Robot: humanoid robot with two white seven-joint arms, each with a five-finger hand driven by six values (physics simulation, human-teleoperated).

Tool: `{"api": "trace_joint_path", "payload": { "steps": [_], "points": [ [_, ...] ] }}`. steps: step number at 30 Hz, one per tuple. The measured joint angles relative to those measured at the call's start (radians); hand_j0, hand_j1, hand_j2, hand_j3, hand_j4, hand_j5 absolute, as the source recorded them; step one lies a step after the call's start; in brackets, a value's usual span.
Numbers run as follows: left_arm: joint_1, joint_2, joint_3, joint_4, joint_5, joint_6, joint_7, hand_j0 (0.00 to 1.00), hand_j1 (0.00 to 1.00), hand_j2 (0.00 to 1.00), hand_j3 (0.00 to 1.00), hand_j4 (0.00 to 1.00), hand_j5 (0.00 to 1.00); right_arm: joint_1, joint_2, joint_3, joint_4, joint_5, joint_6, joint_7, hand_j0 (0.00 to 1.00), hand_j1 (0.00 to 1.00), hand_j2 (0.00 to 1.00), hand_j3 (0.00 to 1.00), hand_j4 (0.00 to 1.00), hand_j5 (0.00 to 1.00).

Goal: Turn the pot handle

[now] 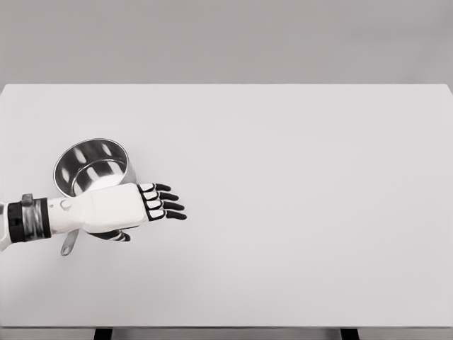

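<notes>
The left hand (145, 205), fingers spread and holding nothing, hovers over the near side of the steel pot (88, 164) at the table's (297, 198) left, above its handle (69, 243).

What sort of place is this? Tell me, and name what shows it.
Probably a simulated test bench, not a real kitchen: a plain white table against a blank grey backdrop, with only a steel pot on it and the robot's left hand, fingers spread, over the pot's near side.
</notes>
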Motion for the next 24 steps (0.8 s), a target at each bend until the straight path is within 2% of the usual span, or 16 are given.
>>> {"api": "trace_joint_path", "payload": {
  "steps": [24],
  "points": [
    [0.014,0.073,0.001,0.0,-0.035,0.0,-0.002,1.0,1.0,1.0,1.0,1.0,1.0,0.0,0.0,0.0,0.0,0.0,0.0,0.0,1.0,1.0,1.0,1.0,1.0,1.0]
  ]
}}
